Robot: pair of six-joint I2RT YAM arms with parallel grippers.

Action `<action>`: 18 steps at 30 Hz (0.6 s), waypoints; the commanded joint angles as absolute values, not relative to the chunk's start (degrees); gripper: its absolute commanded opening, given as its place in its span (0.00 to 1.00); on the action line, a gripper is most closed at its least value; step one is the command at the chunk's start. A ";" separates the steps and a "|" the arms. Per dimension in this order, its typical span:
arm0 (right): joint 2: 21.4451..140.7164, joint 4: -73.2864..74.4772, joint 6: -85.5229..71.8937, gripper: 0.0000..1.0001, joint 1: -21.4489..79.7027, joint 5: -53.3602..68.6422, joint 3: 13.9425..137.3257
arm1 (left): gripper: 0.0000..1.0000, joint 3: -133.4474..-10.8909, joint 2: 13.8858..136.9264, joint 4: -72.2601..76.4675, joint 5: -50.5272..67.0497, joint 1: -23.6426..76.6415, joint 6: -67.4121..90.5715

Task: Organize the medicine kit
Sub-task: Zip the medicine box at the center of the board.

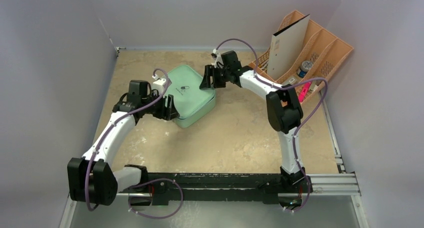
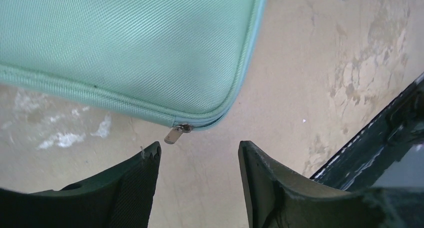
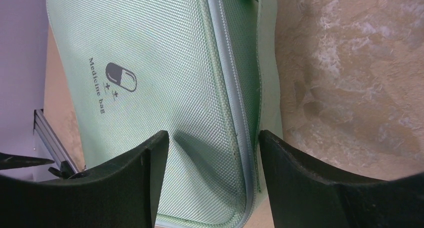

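Note:
The mint-green medicine kit (image 1: 192, 95) lies closed on the tan table, with a dark pill logo on its lid (image 3: 120, 78). My left gripper (image 1: 169, 108) stands open at the kit's near-left corner. In the left wrist view the kit (image 2: 125, 43) fills the upper left, and its metal zipper pull (image 2: 175, 134) hangs at the corner, just ahead of the left gripper (image 2: 200, 150) and apart from both fingers. My right gripper (image 1: 209, 80) is open at the kit's far right corner. In the right wrist view the right gripper (image 3: 214, 138) straddles the zipped edge of the kit (image 3: 165, 53), one finger over the lid, the other beside the wall.
A peach-orange slotted organizer (image 1: 320, 53) stands at the back right with a white folder (image 1: 287, 45), a small jar (image 1: 305, 67) and a pink marker (image 1: 303, 90). Grey walls enclose the table. A black rail (image 1: 225, 180) runs along the near edge.

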State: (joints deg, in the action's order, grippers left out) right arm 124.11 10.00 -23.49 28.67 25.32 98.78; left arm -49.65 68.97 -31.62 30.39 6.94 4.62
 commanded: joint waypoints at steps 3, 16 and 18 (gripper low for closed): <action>118.94 6.53 -25.27 0.70 28.44 27.22 97.09 | 0.57 -49.18 66.74 -28.14 34.93 7.38 -13.05; 117.47 6.04 -24.52 0.71 28.17 26.92 95.58 | 0.56 -45.29 73.40 -26.19 36.55 7.38 -19.13; 117.42 5.81 -24.60 0.71 28.21 27.00 95.43 | 0.56 -45.16 73.70 -25.84 37.53 7.38 -18.98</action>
State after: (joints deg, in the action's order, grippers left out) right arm 120.46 7.33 -24.60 28.42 25.54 96.05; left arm -45.76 73.43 -29.12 34.00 7.22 -16.84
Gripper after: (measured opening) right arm 0.704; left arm 0.565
